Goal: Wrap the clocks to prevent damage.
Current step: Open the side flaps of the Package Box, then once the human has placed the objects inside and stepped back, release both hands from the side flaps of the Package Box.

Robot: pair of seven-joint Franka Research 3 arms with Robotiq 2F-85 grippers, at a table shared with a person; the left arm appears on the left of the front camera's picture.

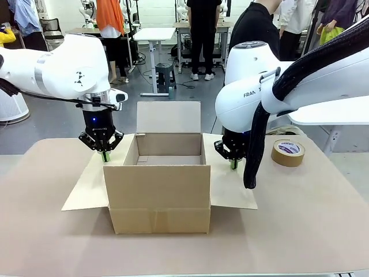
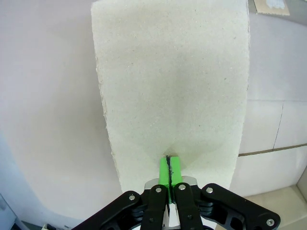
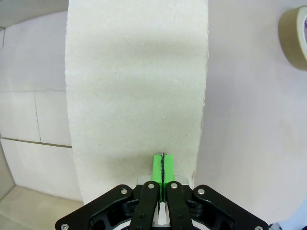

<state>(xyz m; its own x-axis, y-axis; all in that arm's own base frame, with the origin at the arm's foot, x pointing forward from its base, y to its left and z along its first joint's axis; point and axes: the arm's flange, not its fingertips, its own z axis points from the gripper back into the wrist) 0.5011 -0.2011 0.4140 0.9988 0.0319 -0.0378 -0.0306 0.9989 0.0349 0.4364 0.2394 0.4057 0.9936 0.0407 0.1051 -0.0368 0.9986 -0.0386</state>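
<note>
Beige desk (image 1: 46,242) holds an open brown cardboard box (image 1: 158,199); left hand (image 1: 105,156) and right hand (image 1: 233,164) hover closed, empty, over its side flaps (image 1: 86,184). Light, stiff flaps probably pinch best at outer edges.

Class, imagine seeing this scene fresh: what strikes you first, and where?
An open cardboard box stands mid-table, flaps spread. The left gripper and right gripper, both shut, point down at its side flaps. A tape roll lies at the right.

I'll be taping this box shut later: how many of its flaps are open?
4. The left flap and the right flap lie spread outward, the back flap stands upright, the front flap hangs folded down outside. None seems hidden.
</note>
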